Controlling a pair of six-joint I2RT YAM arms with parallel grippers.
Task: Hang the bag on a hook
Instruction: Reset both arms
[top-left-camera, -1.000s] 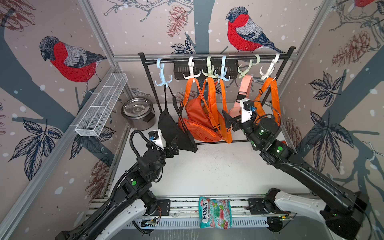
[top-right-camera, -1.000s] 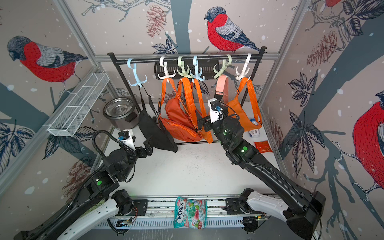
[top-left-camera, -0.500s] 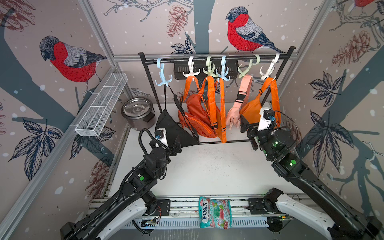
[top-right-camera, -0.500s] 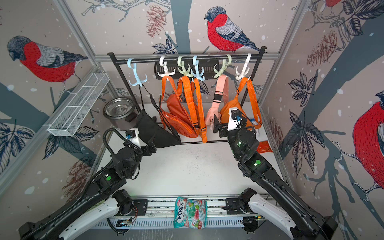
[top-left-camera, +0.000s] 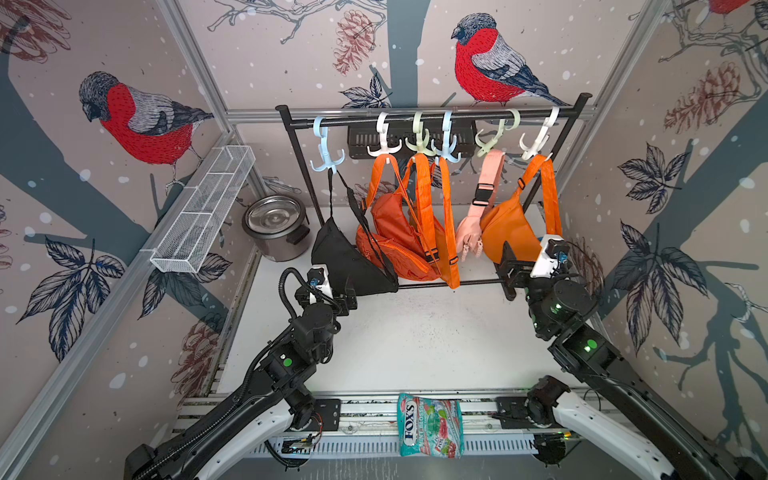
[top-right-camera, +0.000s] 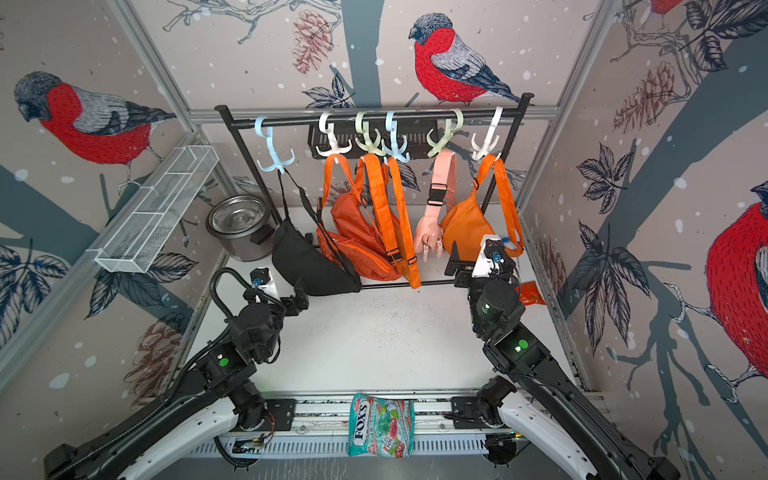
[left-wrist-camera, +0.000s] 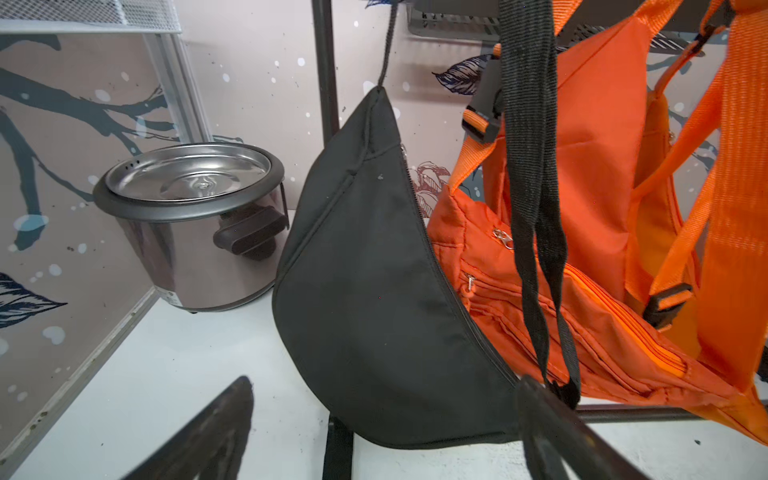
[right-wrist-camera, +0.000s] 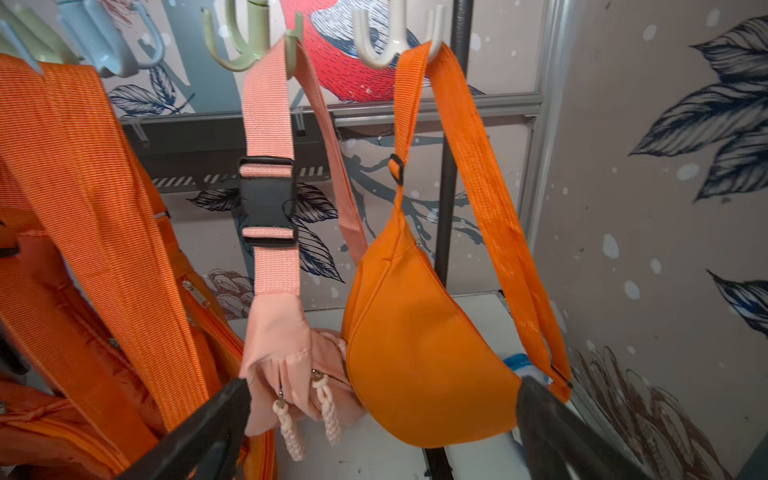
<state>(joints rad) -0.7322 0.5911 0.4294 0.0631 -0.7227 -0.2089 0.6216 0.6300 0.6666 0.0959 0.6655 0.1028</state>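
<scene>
6 hooks hang from the black rail (top-left-camera: 432, 117) at the back of the tabletop (top-left-camera: 415, 332), and every bag in view is hung on 1 of them.

The black bag (top-left-camera: 347, 262) hangs by its strap from the pale blue hook (top-left-camera: 326, 160) at the robot's left end. The orange bags (top-left-camera: 399, 237) crowd the 3 hooks in the middle. The pink bag (top-left-camera: 467, 237) hangs from the green hook (top-left-camera: 492, 139). Just beside it, the orange bag (top-left-camera: 507, 228) hangs from the white hook (top-left-camera: 536, 143) at the right end.

The left gripper (top-left-camera: 347, 300) sits low in front of the black bag (left-wrist-camera: 374, 291), jaws spread wide and pinching nothing. In its wrist view the bag's lower edge lies between the 2 fingers (left-wrist-camera: 220, 432); whether either finger touches the fabric I cannot tell.

The right gripper (top-left-camera: 508, 272) is also spread wide and empty. It faces the pink bag (right-wrist-camera: 286, 353) and the orange bag (right-wrist-camera: 419, 353), which fall between its fingers (right-wrist-camera: 552, 428) in its wrist view.

A steel pot (top-left-camera: 274, 226) stands on the tabletop beside the rack's left post. A wire basket (top-left-camera: 203, 212) is fixed to the left wall, and a sweets packet (top-left-camera: 430, 424) lies on the front rail between the arm bases.
</scene>
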